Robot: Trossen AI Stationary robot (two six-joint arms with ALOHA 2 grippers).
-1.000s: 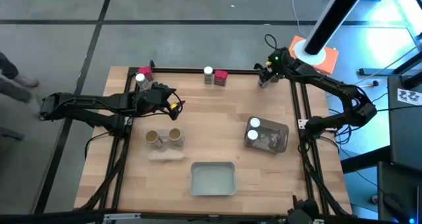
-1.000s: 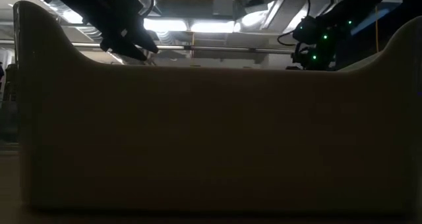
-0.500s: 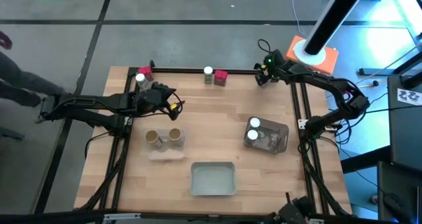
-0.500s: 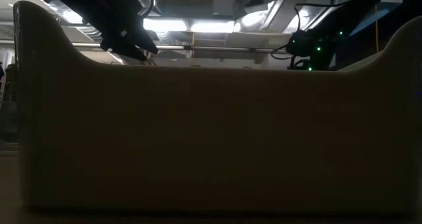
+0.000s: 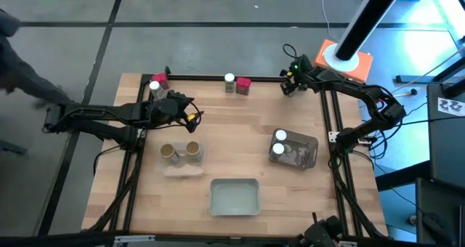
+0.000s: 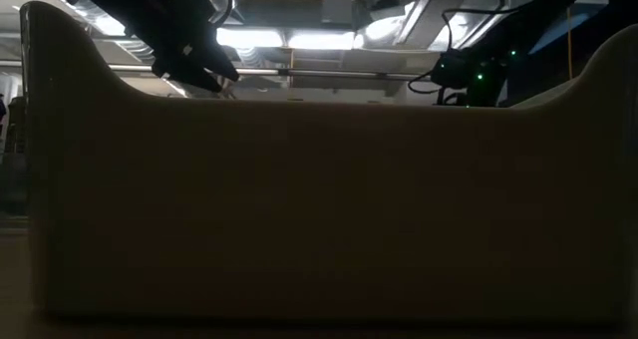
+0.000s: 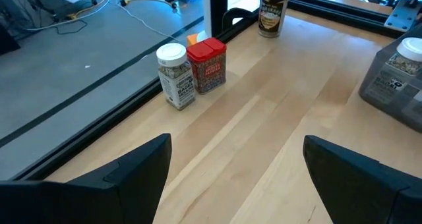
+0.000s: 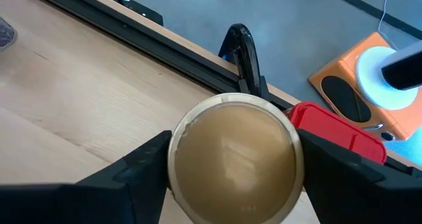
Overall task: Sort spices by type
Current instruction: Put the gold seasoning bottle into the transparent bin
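Right claw (image 8: 231,184) straddles, fingers spread, the cork-topped jar (image 8: 234,158) at the tabletop's (image 5: 240,142) far right corner beside a red packet (image 8: 336,133); closing and lifting seems next, left claw (image 7: 231,165) open, waiting.

there's print on the clear jar (image 7: 175,76) and on the red packet (image 7: 207,64) touching it, but it's too small to read; same for the label on the jar (image 7: 270,16) beyond them.
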